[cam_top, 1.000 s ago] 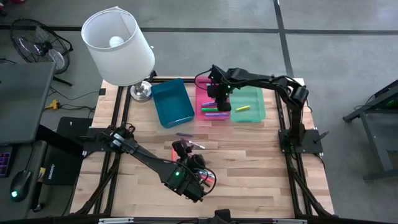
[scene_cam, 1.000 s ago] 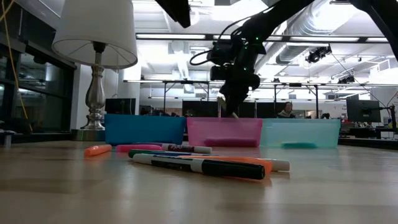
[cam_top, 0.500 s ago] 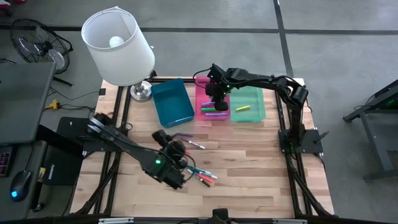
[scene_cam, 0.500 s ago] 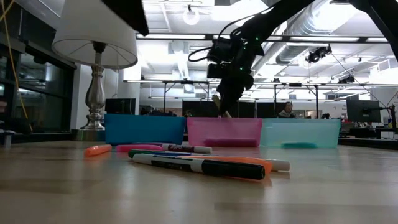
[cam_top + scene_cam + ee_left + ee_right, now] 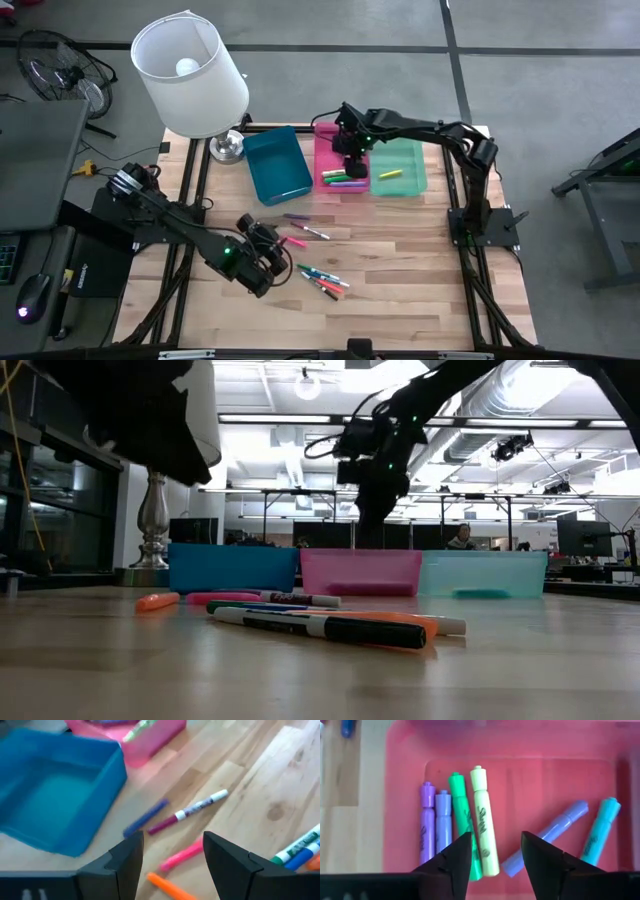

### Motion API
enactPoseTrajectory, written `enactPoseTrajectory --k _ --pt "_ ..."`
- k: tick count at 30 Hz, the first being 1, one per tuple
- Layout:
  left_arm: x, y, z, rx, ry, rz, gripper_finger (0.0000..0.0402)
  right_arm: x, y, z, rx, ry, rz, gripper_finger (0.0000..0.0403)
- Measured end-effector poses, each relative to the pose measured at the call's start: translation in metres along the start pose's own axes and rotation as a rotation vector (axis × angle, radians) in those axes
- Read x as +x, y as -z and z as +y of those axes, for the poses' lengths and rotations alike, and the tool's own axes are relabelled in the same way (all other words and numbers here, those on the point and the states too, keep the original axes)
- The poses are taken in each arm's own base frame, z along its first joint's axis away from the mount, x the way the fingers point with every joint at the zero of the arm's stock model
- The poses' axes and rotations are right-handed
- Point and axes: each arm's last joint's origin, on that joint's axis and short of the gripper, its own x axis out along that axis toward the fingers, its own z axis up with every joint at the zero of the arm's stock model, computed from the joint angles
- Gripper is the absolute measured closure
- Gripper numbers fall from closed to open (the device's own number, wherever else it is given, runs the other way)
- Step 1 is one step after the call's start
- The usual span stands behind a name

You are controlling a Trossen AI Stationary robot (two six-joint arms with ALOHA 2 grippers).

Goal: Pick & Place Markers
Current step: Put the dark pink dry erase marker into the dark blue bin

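Note:
Several markers point(image 5: 320, 280) lie loose on the wooden table, among them a pink one point(image 5: 182, 856), an orange one point(image 5: 167, 887) and a white-and-purple one point(image 5: 192, 810). My left gripper point(image 5: 272, 252) hovers open above the pink marker and touches nothing. My right gripper point(image 5: 492, 852) hangs open over the pink tray point(image 5: 340, 160). Several markers point(image 5: 482, 815) lie flat on the tray floor below its fingers. A yellow marker point(image 5: 390, 174) lies in the green tray point(image 5: 400, 165).
An empty blue tray point(image 5: 278, 165) stands left of the pink one. A white-shaded lamp point(image 5: 190, 75) stands at the far left corner. In the low view the loose markers point(image 5: 320, 628) lie in front of the three trays, and my left arm point(image 5: 130, 420) fills the upper left.
My left arm has swung from the near middle of the table toward its left edge and sunk, uncovering the marker cluster. The pale marker end that stuck out below my right gripper in the low view no longer shows there.

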Motion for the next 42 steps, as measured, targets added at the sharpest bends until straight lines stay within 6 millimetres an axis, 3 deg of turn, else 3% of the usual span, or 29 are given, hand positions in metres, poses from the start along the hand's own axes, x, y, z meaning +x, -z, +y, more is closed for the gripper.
enactPoseTrajectory --k 7,13,17,23,31,42 --pt "0.004 0.007 0.002 -0.11 0.003 0.034 0.0202 -0.052 -0.005 0.026 0.007 0.057 -0.021 0.0258" --pt "0.005 0.008 0.003 -0.113 0.012 0.084 0.0202 -0.098 -0.007 0.069 -0.04 -0.066 -0.106 0.0255" --pt "0.015 0.01 0.004 -0.137 -0.002 0.18 0.0202 -0.112 -0.002 0.101 -0.071 -0.105 -0.122 0.0255" --pt "0.022 0.007 0.006 -0.169 0.02 0.284 0.0202 -0.105 0.029 0.15 -0.123 -0.126 -0.129 0.0262" --pt "0.022 0.005 0.004 -0.145 0.041 0.263 0.0202 -0.077 0.078 0.206 -0.086 -0.191 -0.325 0.0263" --pt "0.022 0.002 -0.001 -0.142 0.08 0.226 0.0202 -0.044 0.112 0.263 -0.075 -0.24 -0.605 0.0263"
